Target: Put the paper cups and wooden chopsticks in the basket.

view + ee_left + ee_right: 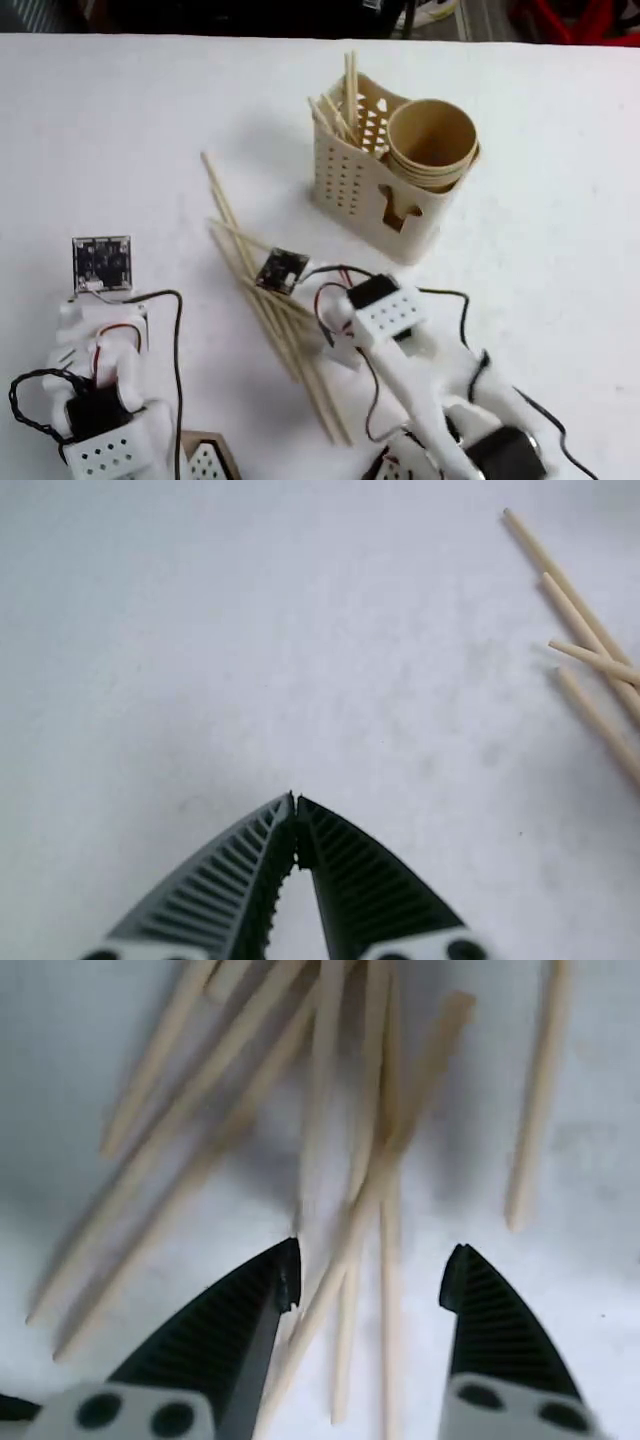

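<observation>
A cream perforated basket [352, 187] stands on the white table, right of centre toward the back. Stacked paper cups [432, 140] sit in its right side and a few wooden chopsticks [346, 98] stand upright in its left. Several loose chopsticks [262, 296] lie fanned on the table in front and left of the basket. My right gripper [370, 1275] hovers open low over this pile [340, 1160], with a few sticks lying between its fingers. My left gripper [296, 805] is shut on nothing over bare table, the chopstick tips [585, 625] off to its side.
The right arm [385, 315] with its red and black cables reaches in from the bottom right, the left arm [100, 340] from the bottom left. A small tan perforated piece [208, 457] sits at the bottom edge. The table's far edge [200, 36] runs along the top.
</observation>
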